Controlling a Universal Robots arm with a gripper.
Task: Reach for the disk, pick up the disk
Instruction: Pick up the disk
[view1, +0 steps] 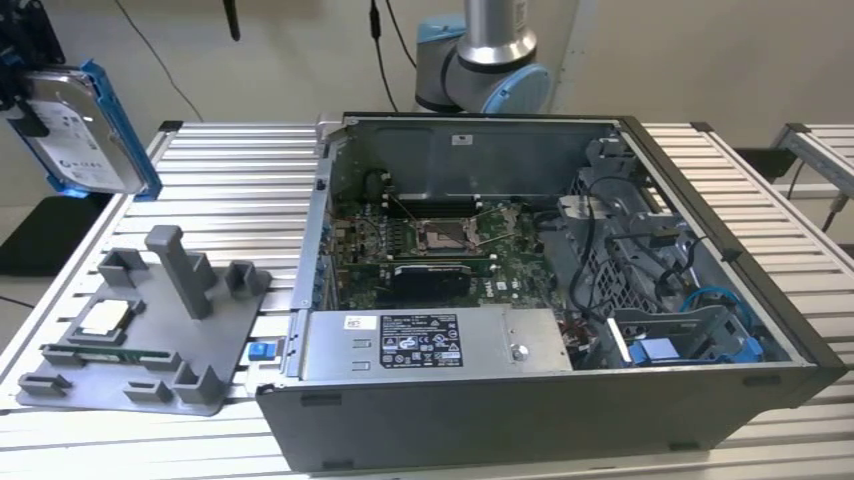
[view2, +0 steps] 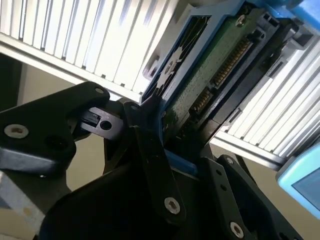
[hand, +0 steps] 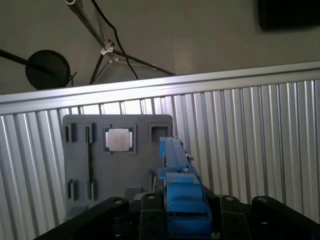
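1. The disk (view1: 83, 128) hangs on edge in the air above the edge of the grey fixture tray (view1: 234, 330), clear of it, its white label facing the exterior view
2. The gripper (view2: 182, 150) is clamped on the disk's blue bracket (view2: 172, 70), with a black finger (view2: 150, 150) pressed against one side, and the green circuit board (view2: 210, 75) runs out beyond the tray's far edge in the second wrist view
3. In the first wrist view the disk (hand: 176, 165) juts edge-on from the gripper (hand: 185, 215), over the tray's right edge and well away from the small square chip (hand: 119, 139) seated in it
4. By its metal body the disk is likely stiff, dense for its size and sensitive to shock; the bracket's long plastic sides look the safest hold, sparing the bare board and connector pins
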